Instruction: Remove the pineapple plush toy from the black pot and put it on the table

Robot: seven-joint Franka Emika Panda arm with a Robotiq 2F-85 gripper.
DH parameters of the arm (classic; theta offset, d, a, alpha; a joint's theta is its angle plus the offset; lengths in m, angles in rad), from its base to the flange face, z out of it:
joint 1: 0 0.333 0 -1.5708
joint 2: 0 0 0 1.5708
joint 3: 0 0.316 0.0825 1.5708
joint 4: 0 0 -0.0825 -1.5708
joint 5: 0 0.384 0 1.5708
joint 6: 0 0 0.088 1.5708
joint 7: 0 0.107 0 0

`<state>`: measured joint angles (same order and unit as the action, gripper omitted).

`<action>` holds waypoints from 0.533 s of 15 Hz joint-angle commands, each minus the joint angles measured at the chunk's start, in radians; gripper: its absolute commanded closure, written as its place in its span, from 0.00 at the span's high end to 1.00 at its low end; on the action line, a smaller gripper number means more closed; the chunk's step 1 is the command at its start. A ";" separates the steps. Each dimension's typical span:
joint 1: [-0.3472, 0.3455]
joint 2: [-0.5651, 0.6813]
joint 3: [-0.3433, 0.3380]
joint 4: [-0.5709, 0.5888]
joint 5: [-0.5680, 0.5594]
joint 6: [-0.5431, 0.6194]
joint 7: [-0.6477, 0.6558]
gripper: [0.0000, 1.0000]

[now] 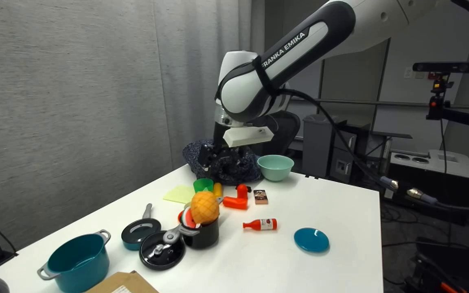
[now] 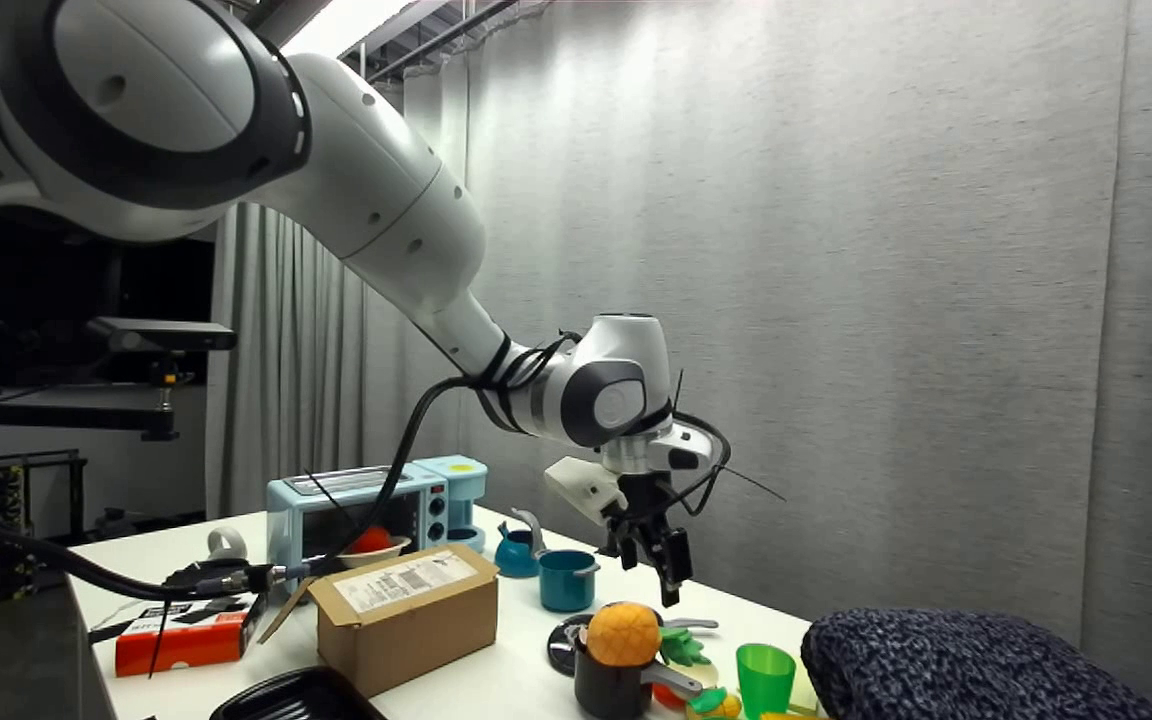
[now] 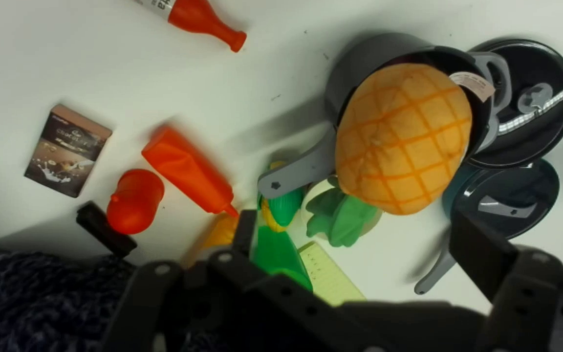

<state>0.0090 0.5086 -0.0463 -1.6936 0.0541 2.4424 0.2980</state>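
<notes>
Orange pineapple (image 3: 403,139) is sitting below the wide-spread, empty end effector (image 3: 359,234); probably soft, light: I'd be pinching exposed sides.

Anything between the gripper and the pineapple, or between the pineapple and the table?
In the wrist view, nothing visible stands between the open gripper and the pineapple. Toward the table, the pot surrounds the pineapple's lower part, so it likely needs lifting out first.
</notes>
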 commanded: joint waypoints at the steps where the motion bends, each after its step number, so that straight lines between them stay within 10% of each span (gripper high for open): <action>1: -0.006 0.020 0.015 0.002 0.040 0.071 -0.022 1.00; 8: 0.009 0.133 0.029 0.101 0.060 0.044 -0.005 1.00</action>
<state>0.0110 0.5824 -0.0130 -1.6635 0.1006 2.4938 0.2973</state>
